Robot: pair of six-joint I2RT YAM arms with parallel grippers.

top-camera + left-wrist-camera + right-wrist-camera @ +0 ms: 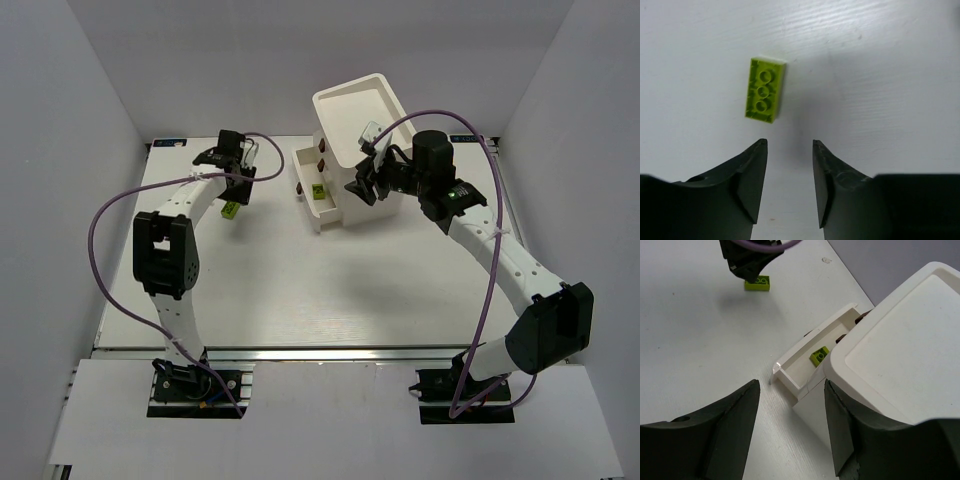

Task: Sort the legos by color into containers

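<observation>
A yellow-green lego (765, 90) lies flat on the white table, also seen in the top view (230, 210) and the right wrist view (758, 283). My left gripper (790, 145) is open and empty just short of it, hovering over it in the top view (238, 190). The white cabinet (350, 120) stands at the back centre. Its lowest drawer (790, 372) is pulled out and holds another yellow-green lego (820, 356), seen from above too (318, 192). My right gripper (792, 385) is open and empty beside the cabinet's right side (362, 185). No dark green or purple legos show.
Dark brown knobs (322, 150) mark the two upper drawers, which are shut. The cabinet's top (910, 340) fills the right of the right wrist view. White walls close in the table on three sides. Purple cables loop above both arms.
</observation>
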